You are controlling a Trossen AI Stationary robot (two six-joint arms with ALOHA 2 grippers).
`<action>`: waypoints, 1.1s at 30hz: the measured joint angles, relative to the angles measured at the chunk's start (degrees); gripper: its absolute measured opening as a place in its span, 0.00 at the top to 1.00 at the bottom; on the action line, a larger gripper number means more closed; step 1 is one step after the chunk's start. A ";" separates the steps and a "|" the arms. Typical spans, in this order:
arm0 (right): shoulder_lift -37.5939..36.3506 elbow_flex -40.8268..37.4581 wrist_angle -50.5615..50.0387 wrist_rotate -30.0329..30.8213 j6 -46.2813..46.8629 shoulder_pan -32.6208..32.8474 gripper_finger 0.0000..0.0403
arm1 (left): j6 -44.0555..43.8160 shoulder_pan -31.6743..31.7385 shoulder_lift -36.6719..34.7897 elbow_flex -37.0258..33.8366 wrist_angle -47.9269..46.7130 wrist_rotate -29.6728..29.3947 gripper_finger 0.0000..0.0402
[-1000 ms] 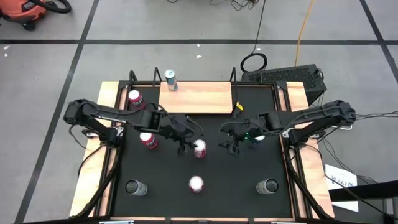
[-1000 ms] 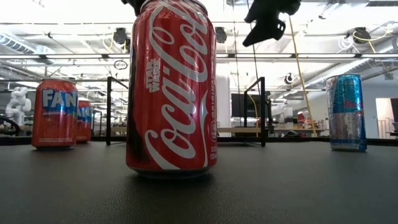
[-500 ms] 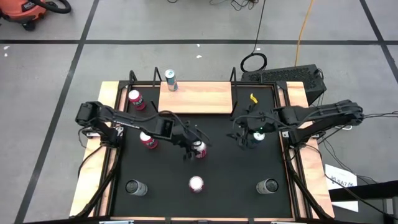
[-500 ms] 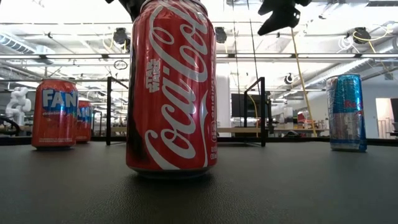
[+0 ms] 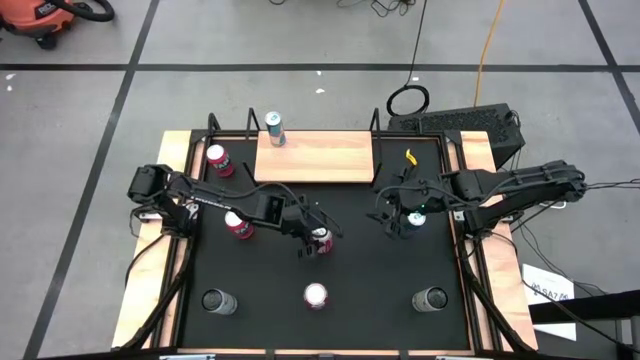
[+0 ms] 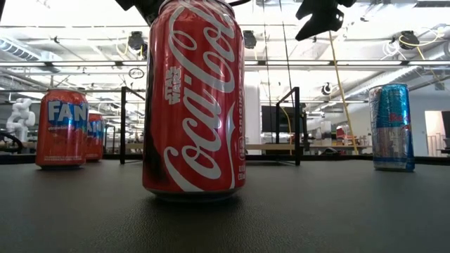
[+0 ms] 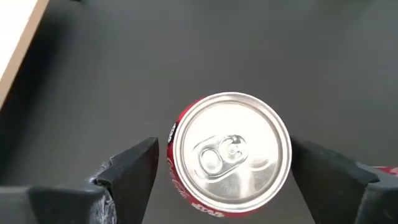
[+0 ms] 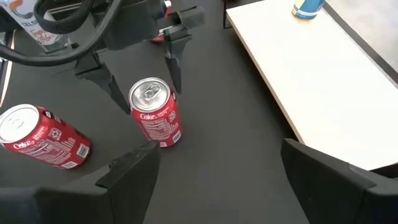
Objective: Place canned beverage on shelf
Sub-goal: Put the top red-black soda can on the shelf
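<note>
Red Coca-Cola can with silver pull-tab top (image 5: 320, 239) stands upright near the middle of the black-topped counter with wooden edges (image 5: 170, 290). Not on the shelf. The left wrist view looks straight down on its lid (image 7: 231, 149), with one dark finger either side and a visible gap only to the left one.

Left gripper (image 5: 316, 240) hangs directly over this can, jaws wide, straddling it; no contact visible. The right wrist view shows the same can (image 8: 155, 118) with the left gripper's two finger tips pointing down at either side of its top (image 8: 143, 71).

Shelf, a small light-wood board with thin black rods at the corners (image 5: 330, 160), sits at the counter's far edge, well apart from the can. One slim blue-and-silver can (image 5: 274, 130) stands upright on its far left corner.

Right gripper (image 5: 392, 219) is above the counter to the right of centre, near the shelf's right front corner, jaws wide, holding nothing.

Other cans:
- second red Coca-Cola can (image 5: 315, 296), upright, nearer the front edge; it fills the low view (image 6: 193, 105).
- red can (image 5: 237, 225) beside the left arm.
- red can (image 5: 217, 158) by the shelf's left end.
- grey can (image 5: 215, 301) front left, grey can (image 5: 431, 298) front right.
- low view also shows an orange Fanta can (image 6: 62, 128) at left and a blue-and-silver can (image 6: 391, 126) at right.
</note>
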 joint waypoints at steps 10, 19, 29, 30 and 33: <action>0.00 0.00 -0.10 0.00 1.55 0.04 0.21 | 1.46 0.09 3.02 0.37 5.12 1.33 0.32; -1.69 -0.02 -3.84 1.49 4.22 0.04 0.21 | 5.97 1.62 0.41 1.77 -0.47 1.55 0.36; -6.84 -0.02 -4.39 1.80 5.09 0.04 0.21 | 17.95 13.08 -1.25 12.97 -11.95 1.02 0.37; -7.14 -0.02 -4.42 1.95 5.07 0.04 0.21 | 19.04 14.43 -1.32 14.02 -11.82 1.05 0.37; -7.91 -0.02 -4.50 3.32 5.05 0.07 0.21 | 22.68 19.35 -1.49 16.88 -12.35 1.02 0.37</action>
